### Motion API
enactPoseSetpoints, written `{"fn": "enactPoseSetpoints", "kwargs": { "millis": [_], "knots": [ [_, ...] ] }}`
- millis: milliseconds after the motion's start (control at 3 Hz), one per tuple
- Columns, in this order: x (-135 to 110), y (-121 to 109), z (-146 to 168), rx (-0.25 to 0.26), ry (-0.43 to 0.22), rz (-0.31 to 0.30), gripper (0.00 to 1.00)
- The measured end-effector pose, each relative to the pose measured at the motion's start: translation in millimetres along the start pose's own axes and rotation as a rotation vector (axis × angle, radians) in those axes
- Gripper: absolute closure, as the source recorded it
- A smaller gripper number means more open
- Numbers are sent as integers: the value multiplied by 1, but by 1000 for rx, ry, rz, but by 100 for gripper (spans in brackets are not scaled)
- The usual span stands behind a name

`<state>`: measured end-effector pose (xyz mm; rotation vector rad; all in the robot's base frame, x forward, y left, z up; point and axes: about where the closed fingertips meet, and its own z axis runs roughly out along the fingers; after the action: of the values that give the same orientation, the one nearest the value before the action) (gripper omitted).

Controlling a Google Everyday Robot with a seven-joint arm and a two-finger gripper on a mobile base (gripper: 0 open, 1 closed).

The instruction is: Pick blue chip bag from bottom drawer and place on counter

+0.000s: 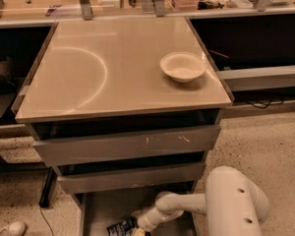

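Blue chip bag (121, 226) lies on the floor of your open bottom drawer (105, 205), by the view's lower edge. Your claw (138, 228) sits low in that drawer against the bag's right side; it is wide open, but you cannot tell whether it is closing. A white bowl (183, 67) stands on the table (108, 77).

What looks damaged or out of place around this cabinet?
The upper drawer front has pale scratch marks right of its middle. A blue chip bag lies crumpled in the open bottom drawer, with the gripper right beside it. Nothing looks spilled.
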<state>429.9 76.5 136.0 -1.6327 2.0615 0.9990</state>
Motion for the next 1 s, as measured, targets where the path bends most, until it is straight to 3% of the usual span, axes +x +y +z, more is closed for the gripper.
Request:
{"fn": "enactPoseSetpoints", "kwargs": {
  "millis": [1000],
  "knots": [
    [0,0,0,0,0,0,88]
  ]
}}
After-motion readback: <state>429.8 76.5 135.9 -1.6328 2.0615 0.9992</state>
